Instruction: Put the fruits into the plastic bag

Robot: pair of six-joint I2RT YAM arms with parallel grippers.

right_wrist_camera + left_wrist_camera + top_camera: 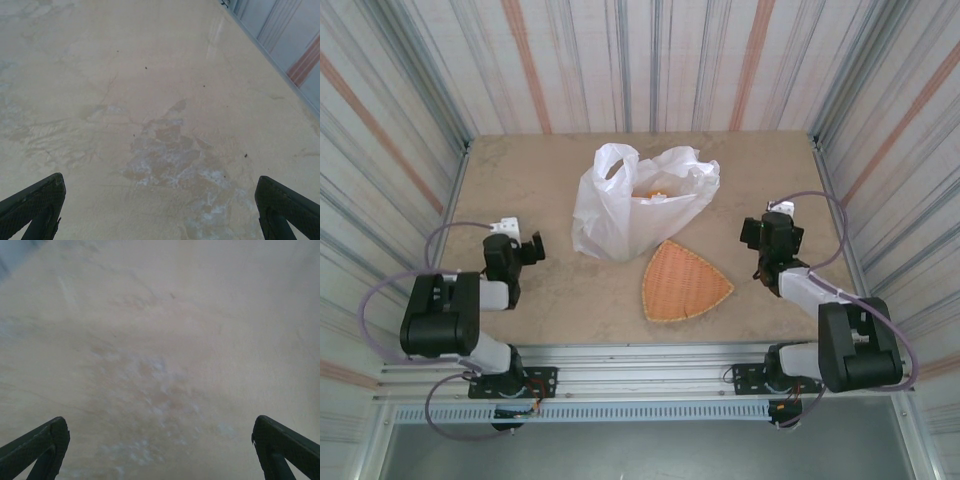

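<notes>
The plastic bag (620, 215) sits mid-way across the table (510, 180), an orange fruit (655, 193) showing inside (woven tray (682, 282) just beside it). The left end effector (159, 427) and right end effector (160, 182) both hover with fingers wide apart.

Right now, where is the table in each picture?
Top external: the tan table spans the middle, with the plastic bag and woven tray on it.
Left wrist: bare table spreads beyond the open left claw.
Right wrist: bare table beyond the open right claw, striped wall at upper right.
Shared landmark: the claws; from above, the left claw is at the table's left side, the right claw at its right.
</notes>
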